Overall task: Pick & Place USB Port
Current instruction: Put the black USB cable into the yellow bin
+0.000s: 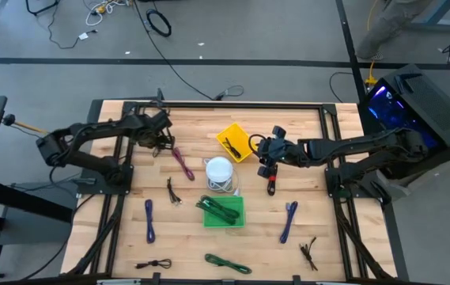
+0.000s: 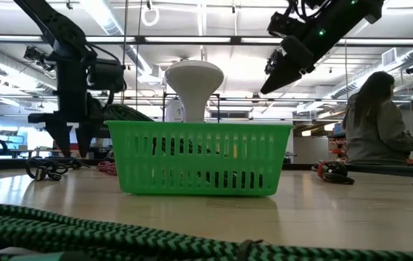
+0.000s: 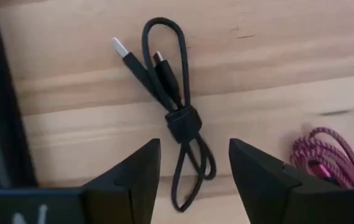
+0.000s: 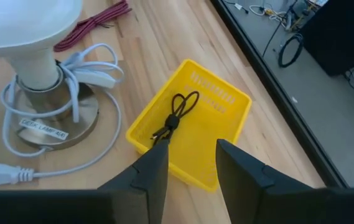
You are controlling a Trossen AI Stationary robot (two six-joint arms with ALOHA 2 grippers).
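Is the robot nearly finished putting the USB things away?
Not yet. One black cable already lies in the yellow tray. The left gripper hangs open over a black USB cable on the table, not gripping it. The right gripper is open and empty. The black-and-red USB port lies untouched.

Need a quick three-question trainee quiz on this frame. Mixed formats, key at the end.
1. True or false: the yellow plastic tray is empty.
2. What lies on the wood below the left gripper? A) a bundled black USB cable B) a red cup C) a screwdriver
3. Fill in: the right gripper, above the yellow tray, has its fingers ____.

Key: 1 false, a looped black cable lies in it. 2 A. 3 open.
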